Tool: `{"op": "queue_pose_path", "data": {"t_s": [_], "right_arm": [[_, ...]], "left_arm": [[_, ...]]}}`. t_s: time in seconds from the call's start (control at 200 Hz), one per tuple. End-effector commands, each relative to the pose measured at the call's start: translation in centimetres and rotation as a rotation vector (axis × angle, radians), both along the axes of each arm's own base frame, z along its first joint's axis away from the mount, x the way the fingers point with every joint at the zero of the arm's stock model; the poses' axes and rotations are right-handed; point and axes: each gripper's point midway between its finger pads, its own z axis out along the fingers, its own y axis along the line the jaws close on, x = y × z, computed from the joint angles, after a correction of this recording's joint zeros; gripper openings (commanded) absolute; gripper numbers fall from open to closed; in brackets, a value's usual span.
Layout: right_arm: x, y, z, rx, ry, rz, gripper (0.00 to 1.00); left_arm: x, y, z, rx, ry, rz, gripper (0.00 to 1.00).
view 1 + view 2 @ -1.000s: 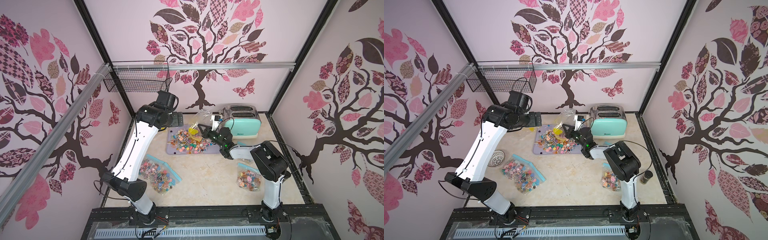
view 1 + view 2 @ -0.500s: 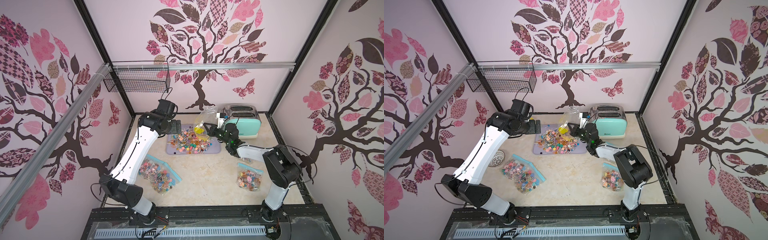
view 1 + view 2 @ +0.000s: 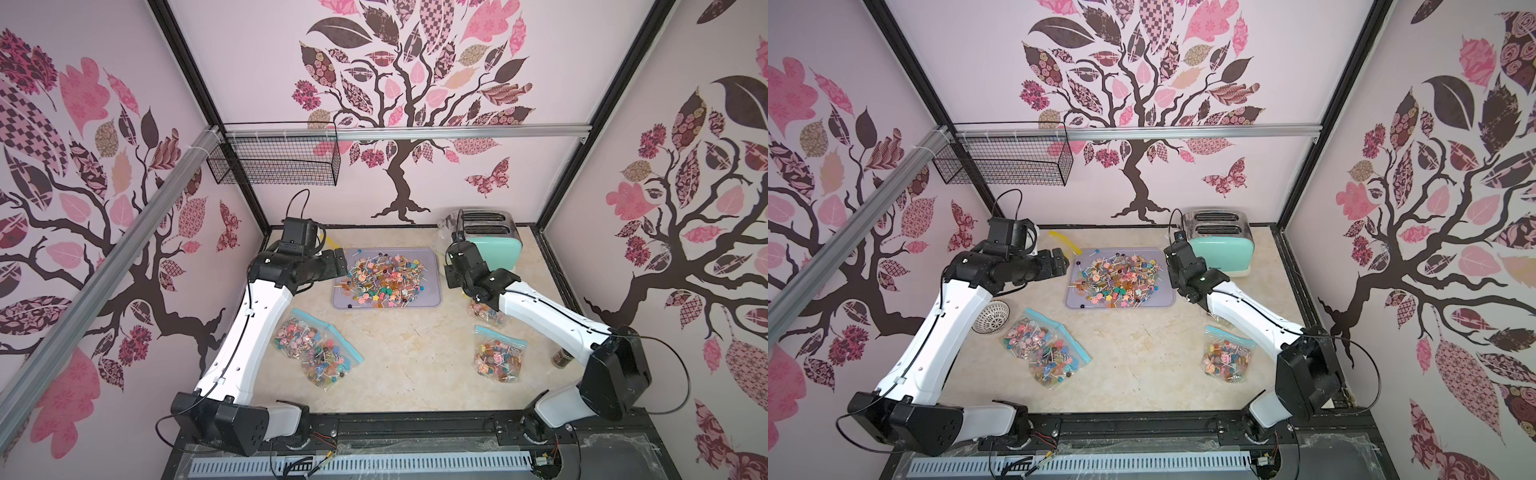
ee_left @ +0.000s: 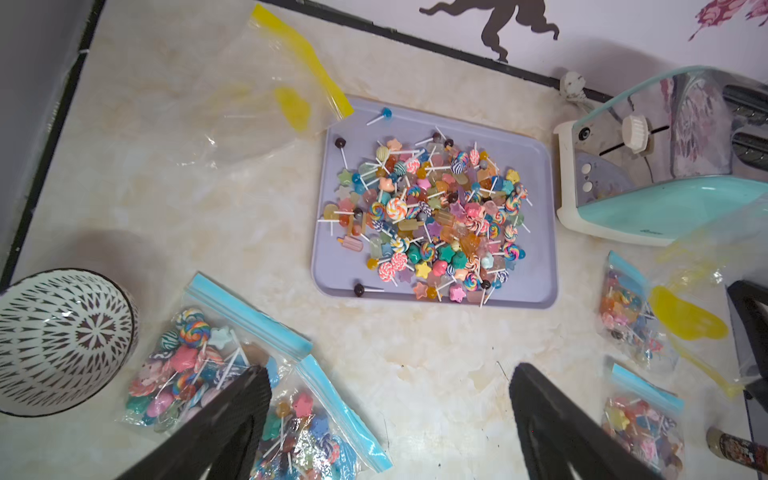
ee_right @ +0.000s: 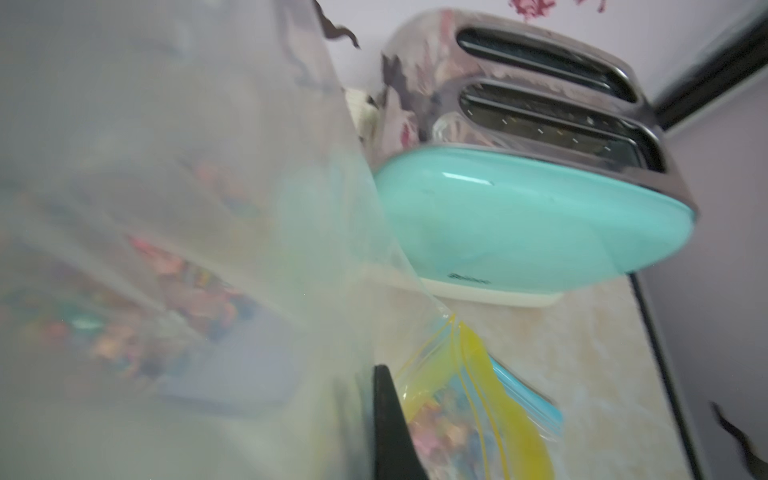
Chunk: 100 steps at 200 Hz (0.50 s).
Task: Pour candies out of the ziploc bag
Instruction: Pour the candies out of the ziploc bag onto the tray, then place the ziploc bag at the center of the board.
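While candies [image 3: 386, 278] heap on tray [image 3: 433, 293] | left gripper [image 4: 386, 370] spread | right gripper [image 5: 381, 376] pinching ziploc bag [image 5: 249, 187]

Reaches left arm [image 3: 257, 316] inward, forearm level, left gripper [image 4: 388, 370] spread wide, tilted down. Bends right arm [image 3: 548, 316] low from base, wrist lifted, right gripper [image 5: 381, 374] pinched tight on bag [image 5: 208, 166].

Both top views look steeply down from high above the front edge toward the back wall [image 3: 519, 174], distant enough to hold the whole worktop [image 3: 407, 357]; they differ only by a slight sideways offset; the left wrist view looks down on the worktop from moderate height, sharing the tray [image 4: 540, 232] and toaster [image 4: 665, 212] with both top views; the right wrist view sits very near, largely veiled by the clear ziploc bag [image 5: 166, 124], the toaster close behind it.
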Motion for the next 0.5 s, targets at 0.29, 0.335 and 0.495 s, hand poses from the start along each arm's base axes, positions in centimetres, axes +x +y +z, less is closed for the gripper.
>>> {"op": "queue_pose_path", "data": {"t_s": [0.29,0.335,0.495], "right_arm": [[-1.4,16.4,0.3,0.107,0.115,0.53,0.0],[-1.6,19.1,0.8,0.234,0.129,0.588,0.0],[-3.1,28.4,4.6,0.773,0.197,0.806,0.0]], "left_arm": [[-2.6,3.3,-2.1,-0.046,0.057,0.112,0.86],[-2.9,4.1,-1.9,-0.044,0.051,0.136,0.86],[-3.9,6.8,-0.4,0.016,0.027,0.218,0.86]]}}
